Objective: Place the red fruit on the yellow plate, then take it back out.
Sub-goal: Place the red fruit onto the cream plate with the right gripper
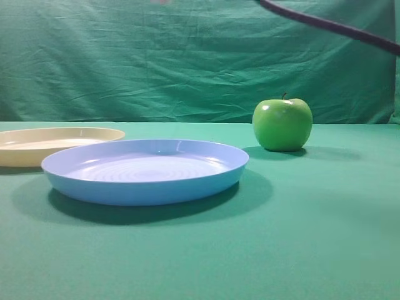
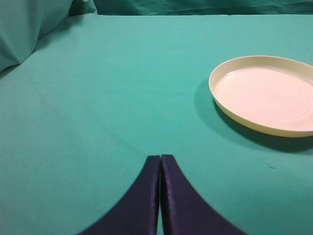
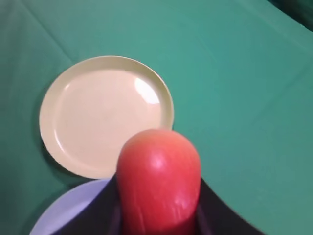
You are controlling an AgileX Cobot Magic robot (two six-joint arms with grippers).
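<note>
We begin with the left gripper (image 2: 160,157). Its jaws are pressed together, tip against tip, with nothing between them, low over the green surface (image 2: 98,98). From these jaws the yellow plate (image 2: 266,93) lies ahead and to the right, well apart.

The right gripper (image 3: 159,215) carries the red fruit (image 3: 159,183). Its jaws stand at a narrow opening, clamped on the two flanks of the fruit. The fruit is off the surface, held in the air. Its long axis runs out along the jaws, and the rounded end points forward, away from the wrist.

The relation that governs the coming move: in the right wrist view the yellow plate lies ahead of the jaws, below them and slightly to the left. It holds nothing. The blue plate (image 3: 73,208) lies nearly under the jaws, and its rim appears to meet the near rim of the yellow plate. We judge the right arm to be the working arm. It must travel forward past the blue plate, then descend. The green apple (image 1: 282,124) stands well apart from both plates.
</note>
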